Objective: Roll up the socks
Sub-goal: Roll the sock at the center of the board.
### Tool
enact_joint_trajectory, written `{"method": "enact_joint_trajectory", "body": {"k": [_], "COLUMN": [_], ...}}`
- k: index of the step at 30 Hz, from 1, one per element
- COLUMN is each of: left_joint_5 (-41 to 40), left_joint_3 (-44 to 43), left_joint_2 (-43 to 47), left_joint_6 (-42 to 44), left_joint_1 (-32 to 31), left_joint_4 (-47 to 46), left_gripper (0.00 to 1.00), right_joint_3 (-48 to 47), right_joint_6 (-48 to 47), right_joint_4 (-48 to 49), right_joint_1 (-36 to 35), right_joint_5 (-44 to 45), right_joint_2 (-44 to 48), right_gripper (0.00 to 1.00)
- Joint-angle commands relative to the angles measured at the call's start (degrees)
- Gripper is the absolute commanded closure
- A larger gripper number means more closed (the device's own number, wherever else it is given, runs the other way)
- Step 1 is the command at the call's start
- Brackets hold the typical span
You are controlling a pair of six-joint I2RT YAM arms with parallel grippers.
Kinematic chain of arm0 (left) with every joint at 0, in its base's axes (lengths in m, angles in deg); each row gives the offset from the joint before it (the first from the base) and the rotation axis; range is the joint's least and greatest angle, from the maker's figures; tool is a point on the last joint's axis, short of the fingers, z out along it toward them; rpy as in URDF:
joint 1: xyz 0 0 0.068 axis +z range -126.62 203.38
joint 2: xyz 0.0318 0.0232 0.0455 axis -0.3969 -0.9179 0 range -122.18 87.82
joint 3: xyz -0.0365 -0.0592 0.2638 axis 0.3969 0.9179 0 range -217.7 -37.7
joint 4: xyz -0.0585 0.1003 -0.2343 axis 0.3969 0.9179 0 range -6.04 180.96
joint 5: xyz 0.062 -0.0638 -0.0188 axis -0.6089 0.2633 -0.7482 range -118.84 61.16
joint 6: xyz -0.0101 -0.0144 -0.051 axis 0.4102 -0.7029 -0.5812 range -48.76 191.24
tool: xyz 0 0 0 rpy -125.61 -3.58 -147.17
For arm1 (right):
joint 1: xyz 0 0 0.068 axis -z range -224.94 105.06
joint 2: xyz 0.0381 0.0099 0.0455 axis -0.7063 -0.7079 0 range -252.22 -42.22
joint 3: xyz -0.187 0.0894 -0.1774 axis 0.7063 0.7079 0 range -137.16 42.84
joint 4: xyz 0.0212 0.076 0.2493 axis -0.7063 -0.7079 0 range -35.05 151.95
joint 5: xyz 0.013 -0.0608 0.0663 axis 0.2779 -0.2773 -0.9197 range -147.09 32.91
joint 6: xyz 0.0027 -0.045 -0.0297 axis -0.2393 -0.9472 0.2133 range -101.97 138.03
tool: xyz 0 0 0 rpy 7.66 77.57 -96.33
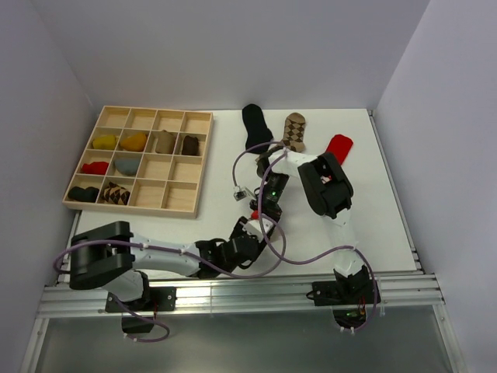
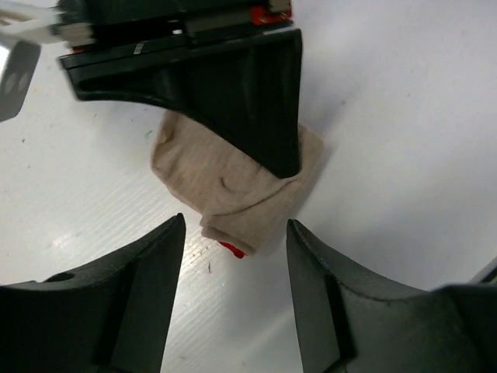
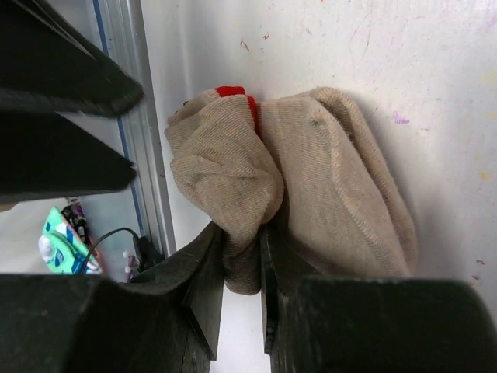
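Note:
A tan sock [image 2: 241,183] lies partly rolled on the white table, with a bit of red [image 2: 231,249] showing at its near end. It also shows in the right wrist view [image 3: 326,179]. My right gripper [image 3: 242,260] is shut on a fold of this sock. My left gripper [image 2: 233,233] is open, its fingertips just short of the roll's end, one on each side. In the top view both grippers [image 1: 247,233] [image 1: 262,210] meet at the table's middle and hide the sock. A black sock [image 1: 255,124], a brown argyle sock [image 1: 294,130] and a red sock [image 1: 338,145] lie flat at the back.
A pale wooden grid tray [image 1: 203,165] sits at the back left, with several rolled socks in its left compartments. A purple cable [image 1: 247,159] loops over the table's middle. The metal rail [image 1: 233,291] runs along the near edge.

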Motion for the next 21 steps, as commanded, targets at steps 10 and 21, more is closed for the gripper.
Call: {"method": "enact_joint_trajectory", "body": {"k": [10,21], "left_joint_5": [5.3,9.3], "left_joint_3": [-6.4,-8.5], "left_joint_2": [-10.5,-15.5], "left_joint_6": [18.4,20.8], "left_joint_1": [-1.0,-0.2], "left_joint_4": [-4.7,-3.2], "left_gripper": [0.4,0.49], "right_joint_3": [0.8,1.4], "right_joint_6": [0.9,1.3], "right_joint_4": [-0.1,0.9], "right_joint_1": [-0.3,-0.2], "right_joint_5": [4.3,4.5], "right_joint_2": [-1.4,-0.8], "right_gripper": [0.79,0.79]}}
